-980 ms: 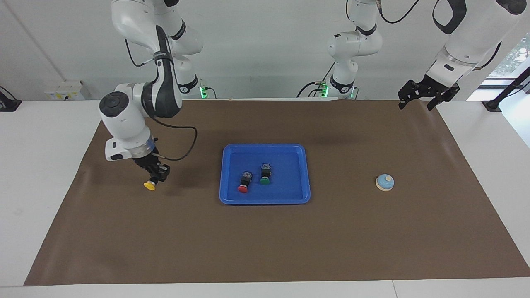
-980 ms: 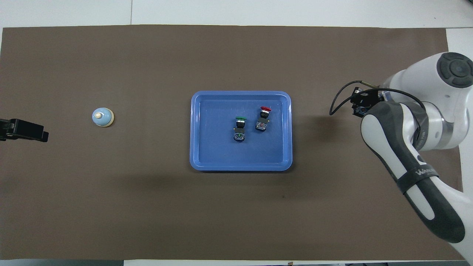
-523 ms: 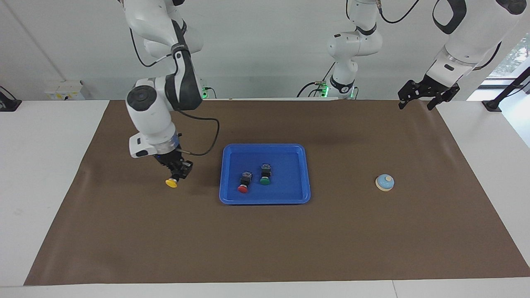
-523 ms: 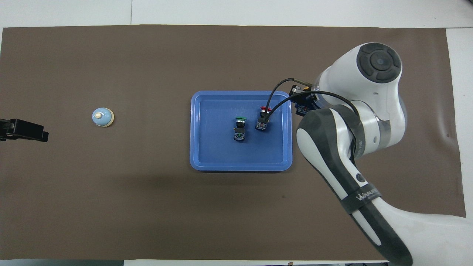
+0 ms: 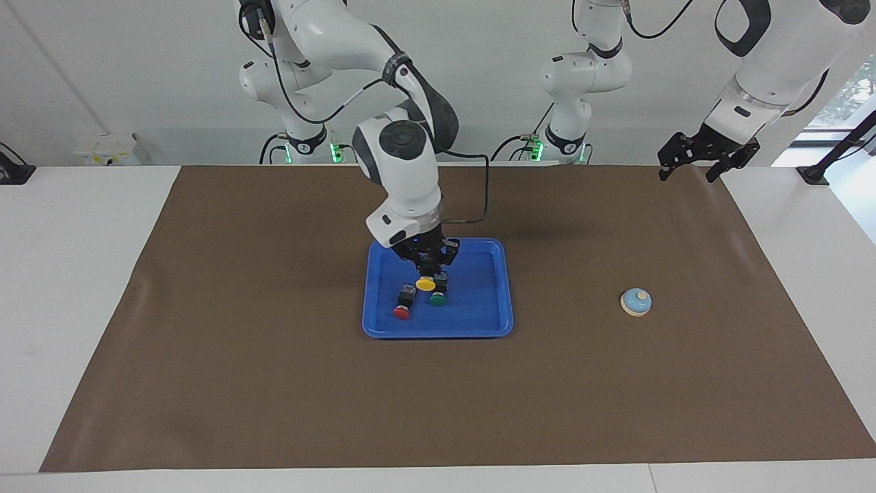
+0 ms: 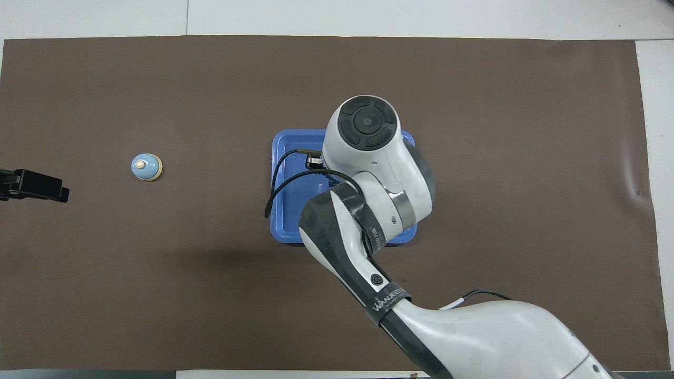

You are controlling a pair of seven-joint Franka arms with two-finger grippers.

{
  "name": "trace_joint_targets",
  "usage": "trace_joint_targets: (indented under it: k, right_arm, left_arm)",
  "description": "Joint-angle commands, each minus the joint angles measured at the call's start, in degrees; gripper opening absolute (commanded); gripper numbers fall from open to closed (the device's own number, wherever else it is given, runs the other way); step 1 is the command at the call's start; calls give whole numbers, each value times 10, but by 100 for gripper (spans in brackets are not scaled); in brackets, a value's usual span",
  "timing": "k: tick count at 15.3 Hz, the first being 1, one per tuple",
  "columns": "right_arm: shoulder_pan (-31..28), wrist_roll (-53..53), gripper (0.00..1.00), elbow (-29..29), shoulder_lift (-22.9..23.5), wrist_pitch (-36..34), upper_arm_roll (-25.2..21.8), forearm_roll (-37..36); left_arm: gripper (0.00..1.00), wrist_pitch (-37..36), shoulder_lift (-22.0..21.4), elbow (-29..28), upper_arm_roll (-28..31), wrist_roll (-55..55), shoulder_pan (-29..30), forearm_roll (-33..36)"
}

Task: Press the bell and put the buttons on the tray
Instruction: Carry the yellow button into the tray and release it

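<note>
Two buttons, red button (image 5: 402, 312) and green button (image 5: 437, 298), lie in tray (image 5: 489, 322), frame middle. Right gripper (image 5: 426, 268) clamped on yellow button (image 5: 426, 282), straight above them. Left gripper (image 5: 707, 159) apart, upper right, waiting.

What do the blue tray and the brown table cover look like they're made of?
The tray: probably moulded plastic, going by its uniform bright blue, rounded corners and smooth raised rim. The brown cover: a thin sheet, perhaps paper or vinyl; it lies flat with faint ripples near its edges and shows a soft sheen. Neither is certain from looks alone.
</note>
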Motion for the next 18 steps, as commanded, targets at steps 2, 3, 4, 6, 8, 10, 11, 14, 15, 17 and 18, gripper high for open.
trace_joint_targets:
  k: [2, 3, 4, 6, 8, 10, 11, 14, 15, 17, 18]
  right_arm:
    - [33, 1, 0, 13, 31, 55, -4, 2]
    - [37, 0, 0, 9, 33, 60, -4, 0]
    - [44, 0, 0, 9, 42, 65, -4, -1]
    - [58, -5, 0, -5, 56, 98, -4, -6]
    - [57, -7, 0, -29, 56, 128, -4, -7]
    - [54, -7, 0, -35, 57, 134, -4, -4]
    - [54, -6, 0, -37, 58, 136, -4, -2]
    - [56, 2, 35, -41, 58, 136, -4, 3]
    - [57, 4, 99, -40, 58, 135, -4, 3]
    - [58, 20, 100, -33, 57, 125, -4, 3]
    - [58, 25, 100, -27, 57, 114, -4, 3]
  left_arm:
    - [100, -5, -1, 5, 3, 4, -2, -1]
    - [100, -5, -1, 5, 3, 4, -2, -1]
    - [100, -5, -1, 5, 3, 4, -2, -1]
    - [100, -5, -1, 5, 3, 4, -2, -1]
    - [100, -5, -1, 5, 3, 4, -2, 0]
    - [100, -5, -1, 5, 3, 4, -2, -1]
    - [100, -5, -1, 5, 3, 4, -2, -1]
    - [100, -5, -1, 5, 3, 4, -2, -1]
    - [100, -5, -1, 5, 3, 4, -2, -1]
    - [100, -5, -1, 5, 3, 4, -2, -1]
    - [100, -5, -1, 5, 3, 4, -2, -1]
